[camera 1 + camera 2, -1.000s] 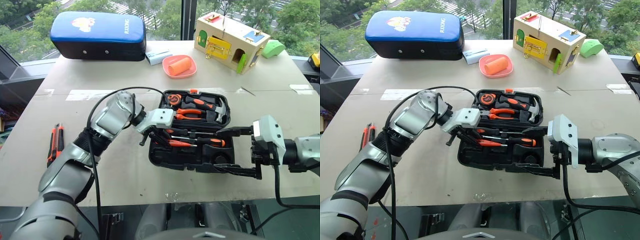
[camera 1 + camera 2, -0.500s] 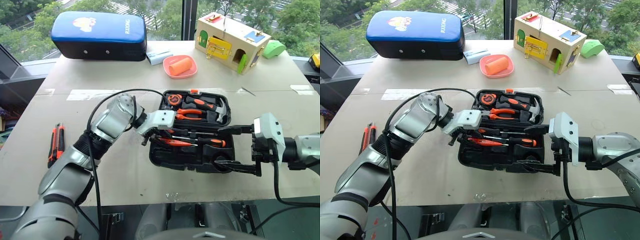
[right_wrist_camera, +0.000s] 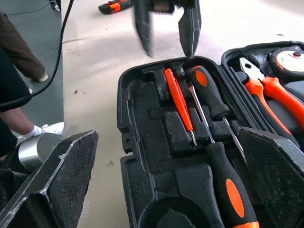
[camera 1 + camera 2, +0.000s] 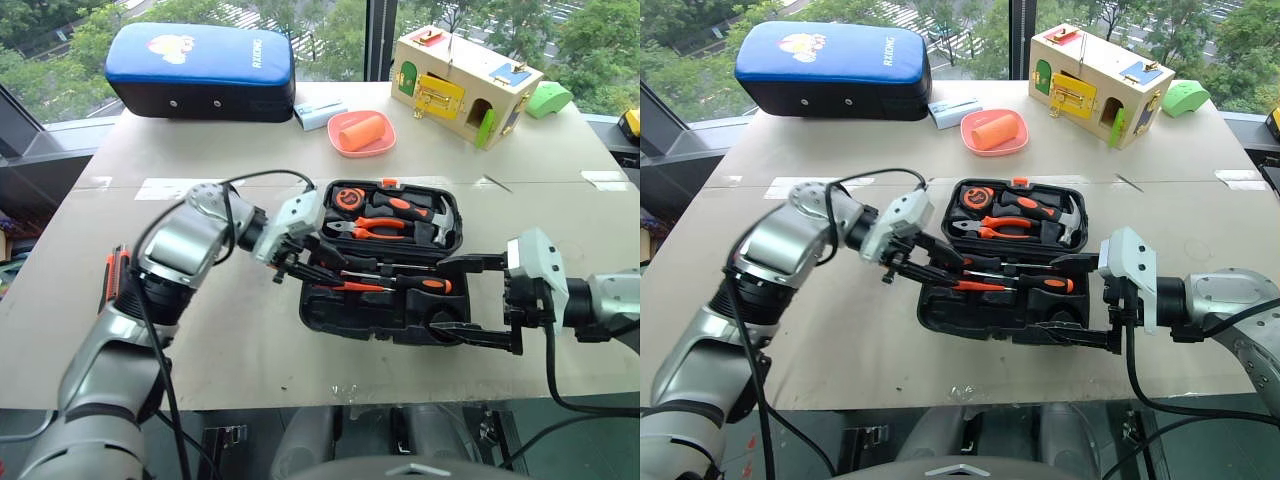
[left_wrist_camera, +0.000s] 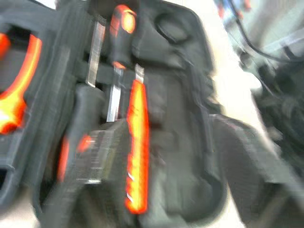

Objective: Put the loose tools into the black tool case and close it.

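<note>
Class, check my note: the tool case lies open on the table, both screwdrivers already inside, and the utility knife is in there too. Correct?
Not quite. In the left eye view the utility knife lies on the table left of the tool case, outside it. The screwdrivers are inside.

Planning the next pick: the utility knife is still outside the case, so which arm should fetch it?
Left. The utility knife lies on the robot's left; the right gripper brackets the black tool case.

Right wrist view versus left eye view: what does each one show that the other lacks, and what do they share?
Right wrist view: a person's foot on the floor. Left eye view: blue-topped cushion, wooden latch box, pink plate. Both: open black tool case, slim orange tester screwdriver in it, left claw open by its end.
</note>
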